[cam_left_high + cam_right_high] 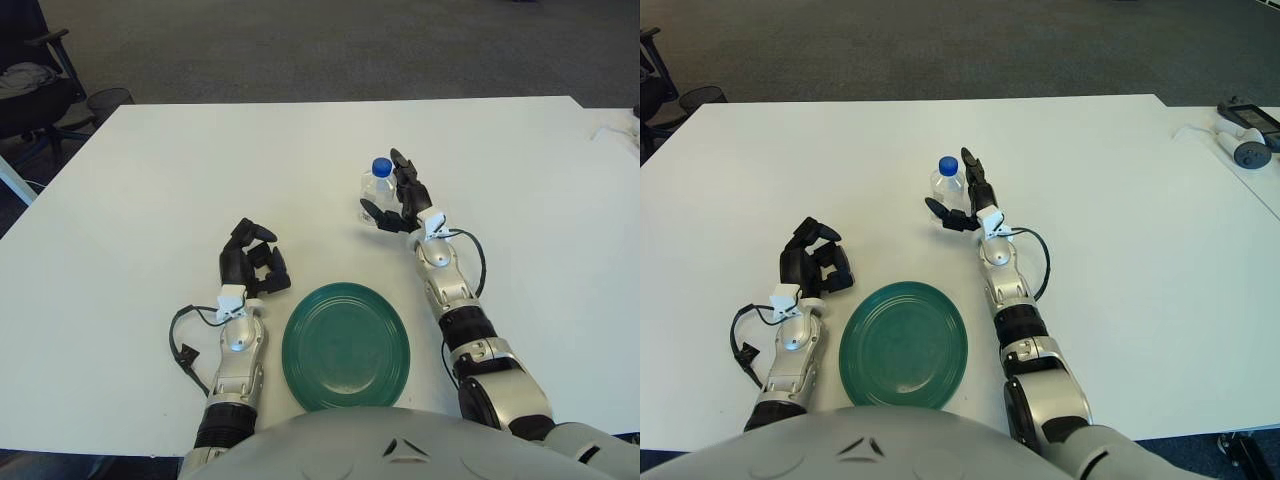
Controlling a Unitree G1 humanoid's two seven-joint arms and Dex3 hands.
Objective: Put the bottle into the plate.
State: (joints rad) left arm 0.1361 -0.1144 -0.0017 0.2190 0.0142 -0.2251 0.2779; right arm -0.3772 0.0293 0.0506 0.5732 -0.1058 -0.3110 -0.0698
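A small clear bottle (375,192) with a blue cap stands upright on the white table (150,200), beyond the green plate (345,346). My right hand (390,196) is up against the bottle's right side. Its fingers (403,178) reach up along that side and the thumb crosses in front of the bottle's base. The fingers are still spread, not closed around it. My left hand (254,266) shows just left of the plate with its fingers curled and nothing in them. The plate holds nothing.
A black cable (186,348) loops beside my left forearm. An office chair (25,90) and a mesh bin (106,100) stand off the table's far left corner. Small devices (1243,135) lie at the table's far right edge.
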